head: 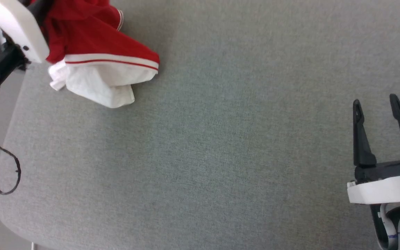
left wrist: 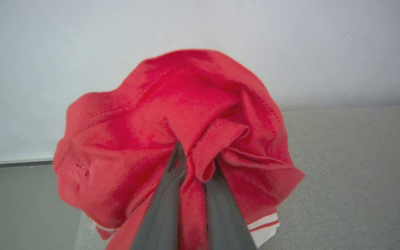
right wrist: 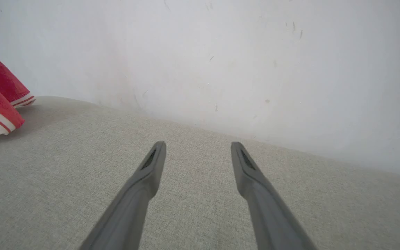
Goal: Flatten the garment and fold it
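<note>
- The garment (head: 96,38) is in the upper left corner of the head view, bunched into a heap and not spread flat.
- Its upper part is red. Below it runs a white band with a thin red stripe, and under the band a white sleeve lies crumpled on the grey fabric surface (head: 221,139).
- The left gripper (left wrist: 194,156) is at the middle bottom of the left wrist view. Its two dark fingers stand close together with a fold of red cloth pinched between them, so the claw is nearly closed and grips the garment.
- In that view the red cloth bulges up and around the fingertips and fills the centre of the frame, with the white wall (left wrist: 82,52) behind it. A piece of the striped trim shows at the lower right of the heap.
- The cloth seems partly raised from the surface there, but the view is blurred and I cannot be sure.
- The right gripper (head: 375,100) is at the lower right edge of the head view, well apart from the garment. Its fingers point up the frame and are spread wide, with nothing between them.
- In the right wrist view the same two fingers stand apart above the bare grey surface, and the garment shows at the left edge.
- A thin dark cable (head: 2,170) makes a loop at the lower left of the head view, beside the rounded edge of the surface.
</note>
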